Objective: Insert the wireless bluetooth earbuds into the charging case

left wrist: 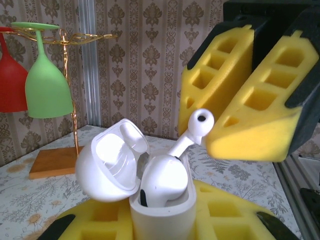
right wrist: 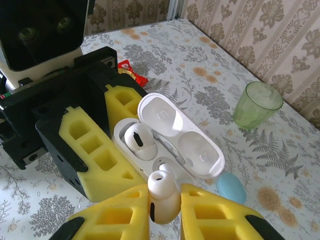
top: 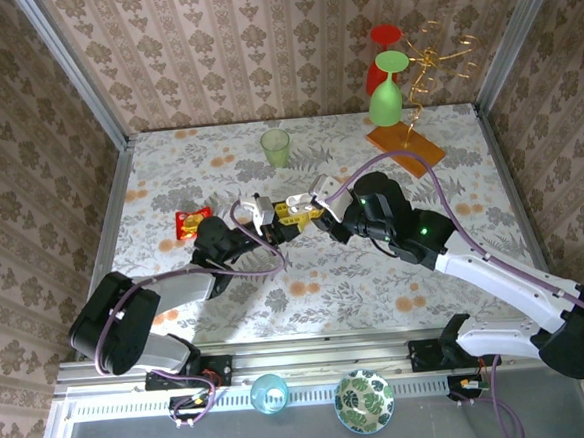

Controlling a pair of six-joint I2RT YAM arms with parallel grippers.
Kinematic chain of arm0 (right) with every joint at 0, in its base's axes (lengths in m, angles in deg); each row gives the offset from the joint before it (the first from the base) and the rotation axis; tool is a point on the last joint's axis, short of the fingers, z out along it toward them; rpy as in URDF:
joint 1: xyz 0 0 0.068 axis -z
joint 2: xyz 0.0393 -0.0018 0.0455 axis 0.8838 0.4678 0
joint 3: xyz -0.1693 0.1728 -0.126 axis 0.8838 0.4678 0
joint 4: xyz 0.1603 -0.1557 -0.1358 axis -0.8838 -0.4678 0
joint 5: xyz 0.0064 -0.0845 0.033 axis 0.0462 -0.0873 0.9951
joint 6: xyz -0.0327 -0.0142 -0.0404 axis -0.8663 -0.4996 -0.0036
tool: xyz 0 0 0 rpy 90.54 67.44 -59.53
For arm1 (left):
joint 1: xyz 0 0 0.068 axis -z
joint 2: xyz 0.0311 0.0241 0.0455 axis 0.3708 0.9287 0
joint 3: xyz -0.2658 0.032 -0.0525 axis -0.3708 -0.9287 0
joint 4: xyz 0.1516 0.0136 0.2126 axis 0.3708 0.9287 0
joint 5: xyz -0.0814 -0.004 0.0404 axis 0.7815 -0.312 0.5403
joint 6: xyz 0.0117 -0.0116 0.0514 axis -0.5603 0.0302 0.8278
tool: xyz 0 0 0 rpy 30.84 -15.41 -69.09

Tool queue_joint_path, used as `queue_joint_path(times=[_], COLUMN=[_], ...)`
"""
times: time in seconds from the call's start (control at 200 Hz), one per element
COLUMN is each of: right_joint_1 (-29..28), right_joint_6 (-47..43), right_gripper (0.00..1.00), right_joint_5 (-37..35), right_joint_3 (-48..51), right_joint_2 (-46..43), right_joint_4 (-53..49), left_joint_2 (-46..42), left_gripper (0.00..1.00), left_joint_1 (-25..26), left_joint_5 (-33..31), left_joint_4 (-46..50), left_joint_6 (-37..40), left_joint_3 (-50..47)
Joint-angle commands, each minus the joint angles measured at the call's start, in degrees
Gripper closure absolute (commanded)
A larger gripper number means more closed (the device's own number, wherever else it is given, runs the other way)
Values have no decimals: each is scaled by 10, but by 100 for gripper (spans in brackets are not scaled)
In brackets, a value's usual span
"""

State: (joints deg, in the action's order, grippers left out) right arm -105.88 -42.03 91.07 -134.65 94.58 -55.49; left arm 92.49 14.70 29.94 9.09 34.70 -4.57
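2 end effectors meet over the tabletop (right wrist: 210, 75). The left end effector (left wrist: 162, 227) is clamped narrow on the base of the charging case (right wrist: 167, 145), whose lid stands open. The right end effector (right wrist: 162, 207) pinches the second earbud (right wrist: 161, 195) by its bud end, stem down at the case's free socket and apparently not fully seated. The first earbud (right wrist: 139, 141) sits in its socket. I judge about half done: what is left is pushing this 1 home and letting go. The pale-blue piece (right wrist: 230, 187) beside the case is not another bud.
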Motion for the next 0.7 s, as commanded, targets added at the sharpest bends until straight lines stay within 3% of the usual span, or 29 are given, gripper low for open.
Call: queue_joint_path(times=[0.0,0.385,0.695], right_joint_1=[-4,-4,-4], right_joint_6=[-19,-62,-75], right_gripper=[84,86,86], right_joint_5=[-20,-25,-27], right_joint_3=[-30,-91,-130], right_joint_2=[-4,23,62], right_joint_4=[-37,-172,-217], left_joint_2=[4,-1,-35], left_gripper=[93,93,93], left_joint_1=[3,-17,-32], left_joint_5=[7,58,97], left_joint_4=[-25,-5,112], left_joint_6=[40,107,186], left_joint_3=[-7,-21,-13])
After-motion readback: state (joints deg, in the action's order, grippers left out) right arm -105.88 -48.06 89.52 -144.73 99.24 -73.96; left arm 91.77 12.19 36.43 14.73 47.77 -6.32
